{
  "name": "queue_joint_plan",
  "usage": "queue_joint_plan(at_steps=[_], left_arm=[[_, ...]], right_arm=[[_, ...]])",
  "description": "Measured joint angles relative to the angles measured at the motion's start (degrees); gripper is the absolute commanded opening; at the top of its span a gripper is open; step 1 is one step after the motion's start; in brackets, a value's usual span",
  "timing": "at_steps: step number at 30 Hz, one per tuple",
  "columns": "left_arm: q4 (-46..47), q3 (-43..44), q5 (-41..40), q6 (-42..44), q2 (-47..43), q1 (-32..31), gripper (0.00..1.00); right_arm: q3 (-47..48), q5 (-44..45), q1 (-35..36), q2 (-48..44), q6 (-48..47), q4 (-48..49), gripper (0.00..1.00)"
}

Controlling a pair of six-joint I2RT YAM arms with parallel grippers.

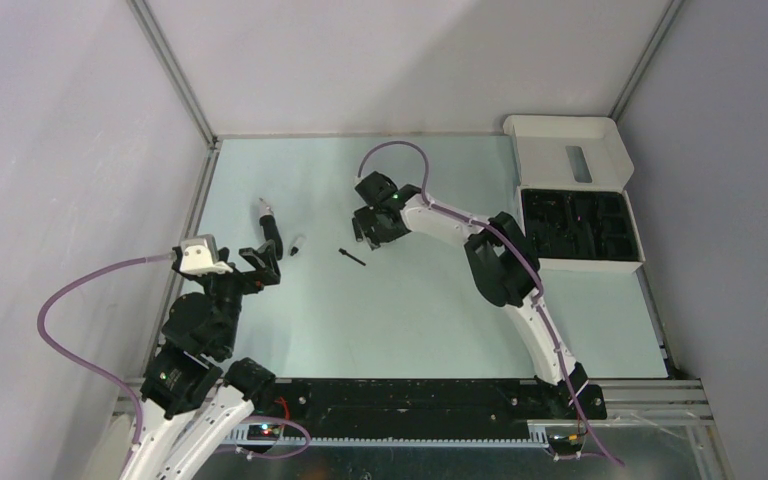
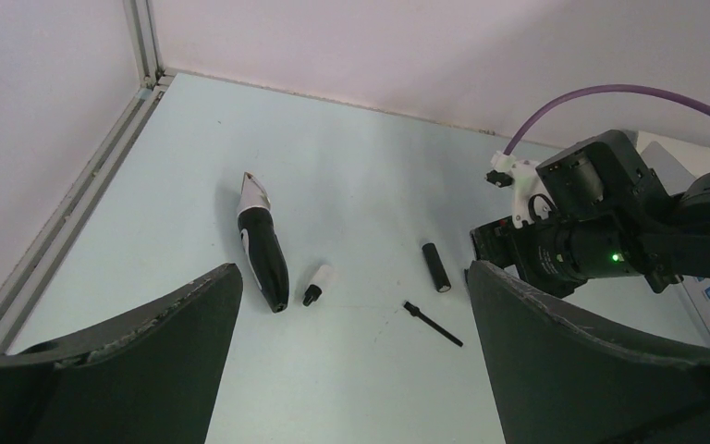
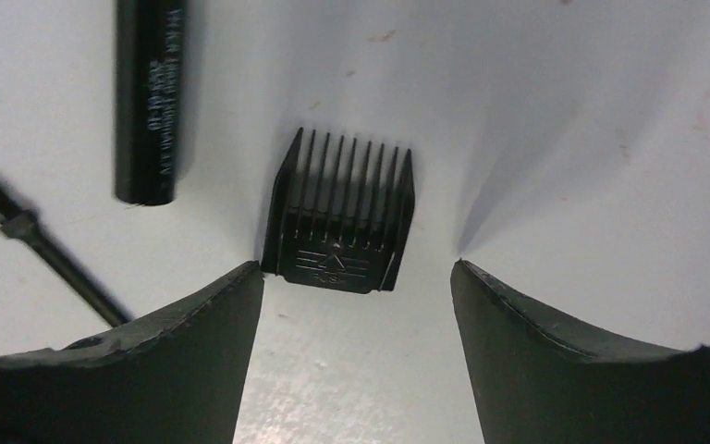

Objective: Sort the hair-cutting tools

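My R gripper point(image 3: 356, 270) open, nothing held: comb attachment point(image 3: 337, 208) sits btwn the jaws, teeth pointing fwd, flanks facing them, L arm point(image 1: 200, 325) well off.

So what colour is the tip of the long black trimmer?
The trimmer's tip is silvery white; left wrist view shows it best.

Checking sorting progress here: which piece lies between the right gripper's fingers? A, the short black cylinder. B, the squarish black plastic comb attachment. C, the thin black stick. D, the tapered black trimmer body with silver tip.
B: the right wrist view shows the squarish black plastic comb attachment lying between the spread fingers of the right gripper.
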Motion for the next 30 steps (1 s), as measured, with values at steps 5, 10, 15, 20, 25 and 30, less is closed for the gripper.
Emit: queue_joint_plan(at_steps=[5,10,15,20,25,30], left_arm=[[0.0,0.0,0.0,0.0,0.0,0.0,1.0],[0.0,0.0,0.0,0.0,0.0,0.0,1.0],[0.0,0.0,0.0,0.0,0.0,0.0,1.0],[0.0,0.0,0.0,0.0,0.0,0.1,1.0],[0.1,0.0,0.0,0.0,0.1,0.1,1.0],[0.1,0.0,0.0,0.0,0.3,0.1,1.0]], right_arm=[[-0.2,4.7,-1.4,0.0,1.0,0.0,0.79],[-3.9,8.1,-5.2,-2.3,4.0,0.6,0.79],[-8.2,9.3,-11.0,-5.0,9.4,0.5,0.79],[-10.2,9.1,-13.4,-6.3,11.8,0.9,0.79],[-10.4,7.3,-9.6,-6.7,12.9,3.6,0.79],[-10.4,5.1,-6.7,-6.8,13.3,7.1,0.79]])
